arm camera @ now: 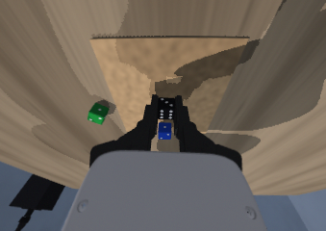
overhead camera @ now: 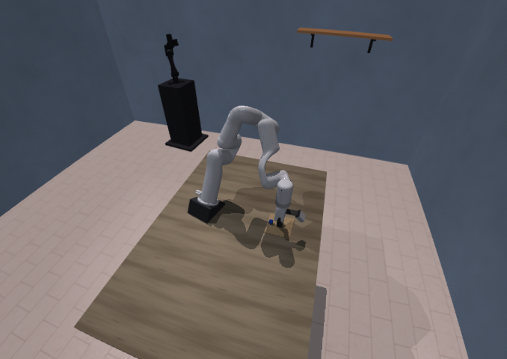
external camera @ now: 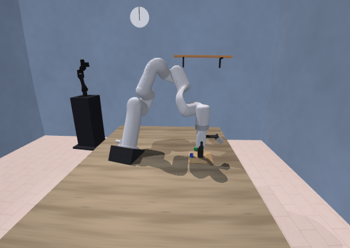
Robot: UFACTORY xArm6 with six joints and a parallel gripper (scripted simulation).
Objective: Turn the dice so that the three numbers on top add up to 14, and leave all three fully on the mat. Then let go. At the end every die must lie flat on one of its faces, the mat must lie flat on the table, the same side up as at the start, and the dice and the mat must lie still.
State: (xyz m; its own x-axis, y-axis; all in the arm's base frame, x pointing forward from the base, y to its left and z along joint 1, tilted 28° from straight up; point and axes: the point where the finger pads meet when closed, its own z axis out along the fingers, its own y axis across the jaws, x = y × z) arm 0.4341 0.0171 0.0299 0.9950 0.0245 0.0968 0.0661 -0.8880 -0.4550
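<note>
The table (arm camera: pixel 286 120) is carrying a tan mat (arm camera: pixel 137 67), its edges running roughly square to the wrist view. The claw (arm camera: pixel 166 117) is pointing straight down over the mat and gripping the black die (arm camera: pixel 165 108), whose visible face is showing six white pips. The blue die (arm camera: pixel 164 131) is sitting beyond the fingers, farther from the camera. The green die (arm camera: pixel 97 114) is lying off the mat's left edge, slightly rotated. No writing is readable.
</note>
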